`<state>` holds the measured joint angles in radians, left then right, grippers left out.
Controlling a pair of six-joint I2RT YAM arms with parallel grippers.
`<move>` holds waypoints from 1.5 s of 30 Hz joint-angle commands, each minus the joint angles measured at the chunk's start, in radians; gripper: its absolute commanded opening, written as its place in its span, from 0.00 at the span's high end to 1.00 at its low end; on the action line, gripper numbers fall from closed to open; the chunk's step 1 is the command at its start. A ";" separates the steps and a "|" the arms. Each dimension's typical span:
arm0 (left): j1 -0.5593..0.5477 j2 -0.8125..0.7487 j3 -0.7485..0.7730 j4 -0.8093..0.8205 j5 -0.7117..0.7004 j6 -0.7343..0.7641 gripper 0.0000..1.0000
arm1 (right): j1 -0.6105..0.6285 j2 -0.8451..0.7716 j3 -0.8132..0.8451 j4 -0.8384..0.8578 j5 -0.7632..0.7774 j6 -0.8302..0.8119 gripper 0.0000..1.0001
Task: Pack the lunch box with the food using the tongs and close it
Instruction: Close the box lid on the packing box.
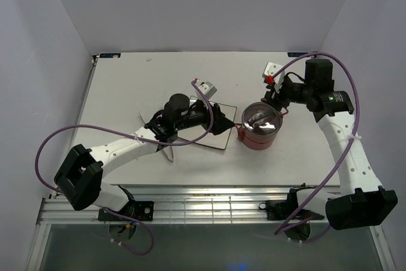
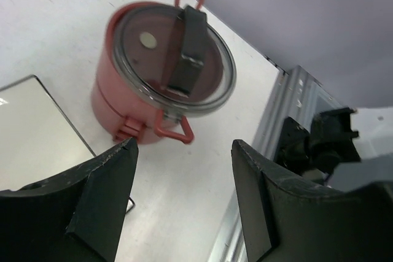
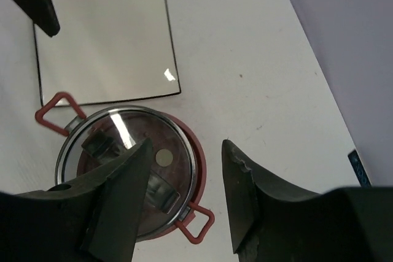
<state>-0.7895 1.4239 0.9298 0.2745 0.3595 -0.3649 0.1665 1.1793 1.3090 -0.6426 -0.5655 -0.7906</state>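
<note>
The lunch box (image 1: 259,132) stands stacked and dusty red, right of the square plate, with a shiny lid (image 2: 153,59) and a dark handle strip (image 2: 187,50) on top. My left gripper (image 1: 227,122) is open at the box's left side, and its jaws (image 2: 184,144) hold nothing. My right gripper (image 1: 274,98) hovers open over the box's far right rim, and nothing sits between its fingers (image 3: 186,142) above the lid (image 3: 175,142). A silvery tip of the tongs (image 1: 167,154) pokes out from under my left arm. The food is out of view.
The square plate (image 1: 214,142) (image 3: 104,41) lies bare left of the box, partly under my left arm. Two small grey-white blocks (image 1: 206,85) (image 1: 273,68) sit on my grippers. The metal rail (image 1: 203,207) runs along the near table edge.
</note>
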 commanded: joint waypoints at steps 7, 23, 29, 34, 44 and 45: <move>-0.014 -0.163 -0.143 0.037 0.134 -0.075 0.21 | -0.058 0.203 0.176 -0.526 -0.332 -0.587 0.45; -0.016 -0.166 -0.217 0.086 0.108 -0.075 0.20 | -0.036 0.203 0.079 -0.467 -0.214 -0.519 0.42; -0.016 -0.146 -0.218 0.103 0.125 -0.077 0.20 | -0.016 0.227 0.038 -0.413 -0.142 -0.464 0.43; -0.016 -0.141 -0.220 0.109 0.118 -0.066 0.20 | -0.005 0.247 0.025 -0.377 -0.125 -0.475 0.43; -0.014 -0.141 -0.226 0.111 0.105 -0.055 0.20 | -0.005 0.261 0.007 -0.358 -0.048 -0.556 0.51; -0.016 -0.141 -0.226 0.111 0.105 -0.055 0.20 | -0.007 0.257 0.003 -0.359 -0.045 -0.568 0.55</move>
<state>-0.8017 1.2884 0.7132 0.3687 0.4713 -0.4343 0.1581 1.4483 1.3254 -1.0172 -0.6388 -1.3117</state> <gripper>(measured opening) 0.794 0.477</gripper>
